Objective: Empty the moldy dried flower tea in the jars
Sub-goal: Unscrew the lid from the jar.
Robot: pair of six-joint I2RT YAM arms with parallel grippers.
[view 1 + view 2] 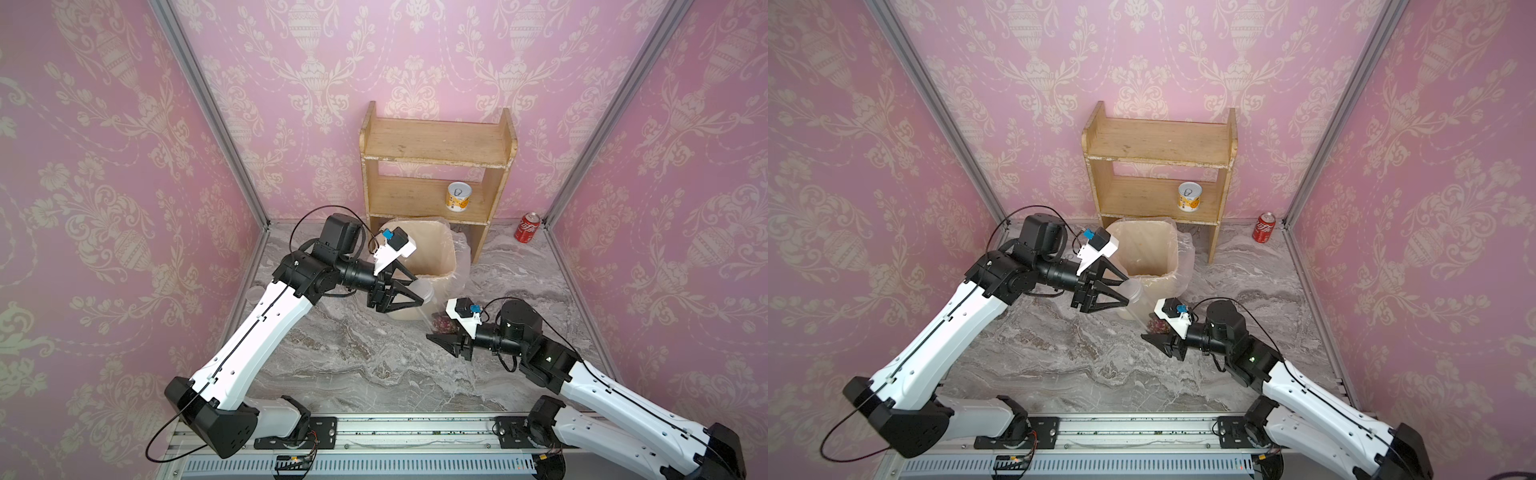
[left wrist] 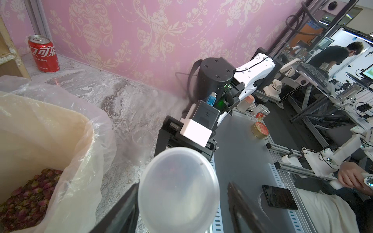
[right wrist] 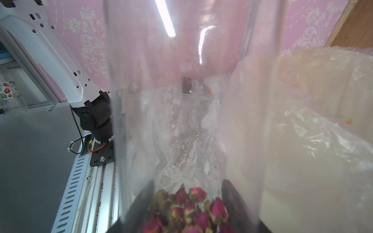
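A clear jar [image 1: 432, 309] [image 1: 1144, 311] is held upright in the air just in front of the bin, with my right gripper [image 1: 436, 330] [image 1: 1152, 330] [image 3: 186, 201] shut on its lower part. The moldy dried flower tea [image 1: 442, 324] [image 3: 189, 209] lies as pinkish-red buds at its bottom. The jar's translucent lid [image 2: 178, 189] [image 1: 1133, 289] is on top. My left gripper [image 1: 420, 288] [image 1: 1128, 290] [image 2: 182, 187] is open around the lid: one finger touches the rim, the other stands a little apart. A second jar [image 2: 142, 138], empty and lidless, stands on the marble beyond.
The beige bin [image 1: 451, 253] [image 2: 60, 121] with a plastic liner holds dried buds [image 2: 26, 201]. Behind it stands a wooden shelf [image 1: 436, 141] with a yellow-and-white tin [image 1: 459, 196]. A red cola can [image 1: 528, 227] is at the back right. A loose lid [image 1: 254, 294] lies by the left wall.
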